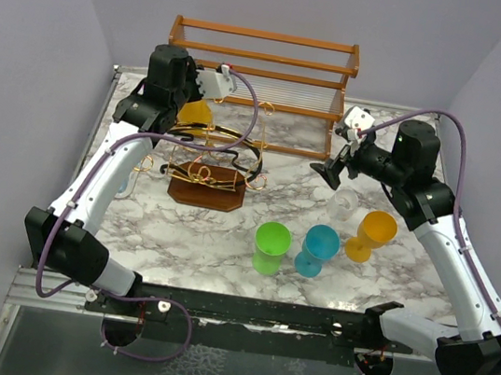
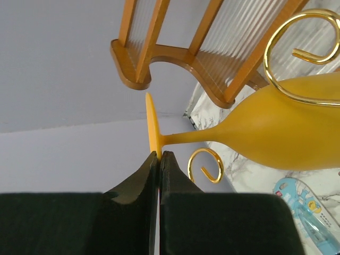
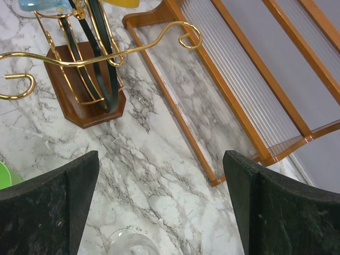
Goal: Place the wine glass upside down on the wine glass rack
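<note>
My left gripper (image 1: 191, 96) is shut on the rim of the foot of a yellow wine glass (image 1: 197, 112), held up at the back left of the wine glass rack (image 1: 208, 155). In the left wrist view the glass (image 2: 287, 133) lies sideways, its thin foot (image 2: 152, 125) pinched at my gripper (image 2: 160, 154). A gold loop (image 2: 297, 32) of the rack curves over the bowl. The rack's dark wooden base (image 1: 205, 186) also shows in the right wrist view (image 3: 85, 98). My right gripper (image 1: 333, 172) is open and empty over the marble (image 3: 159, 166).
A two-tier orange-brown shelf (image 1: 264, 67) stands at the back. A clear glass (image 1: 344, 200) sits under my right gripper (image 3: 130, 245). A green cup (image 1: 271, 247), a blue glass (image 1: 318, 250) and an orange glass (image 1: 372, 234) stand at the front right. A blue-white packet (image 2: 303, 208) lies by the rack.
</note>
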